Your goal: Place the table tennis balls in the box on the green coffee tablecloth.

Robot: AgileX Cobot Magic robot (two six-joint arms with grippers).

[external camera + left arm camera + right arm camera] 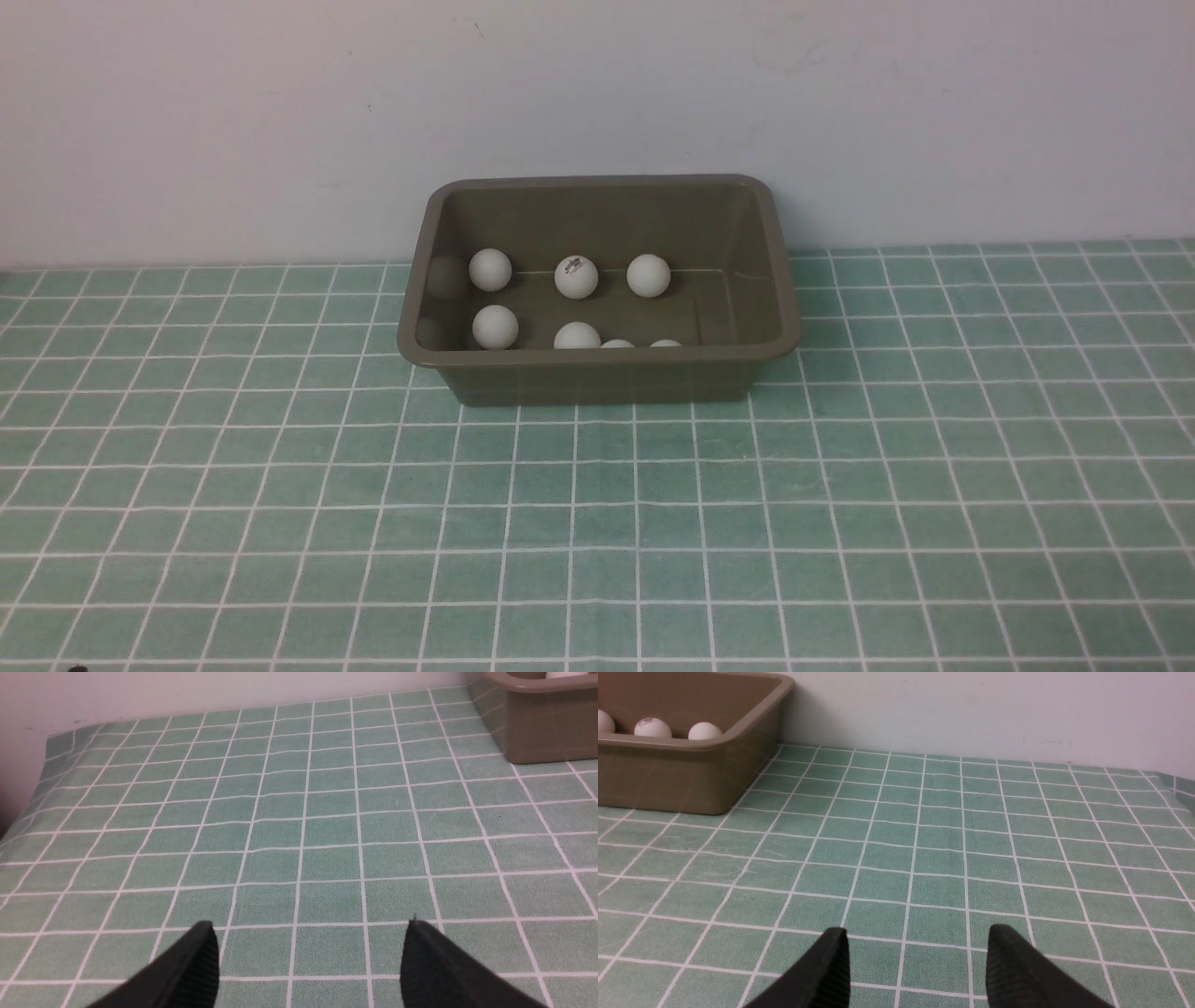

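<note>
Though crosswise, box (597, 373) long axis.

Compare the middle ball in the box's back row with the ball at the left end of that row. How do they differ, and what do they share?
The middle ball bears a small dark printed logo; the left ball shows plain white. The left ball lies close to the side wall of the box; the middle ball sits well clear of both side walls. Both are small matte white balls resting on the box floor.
</note>
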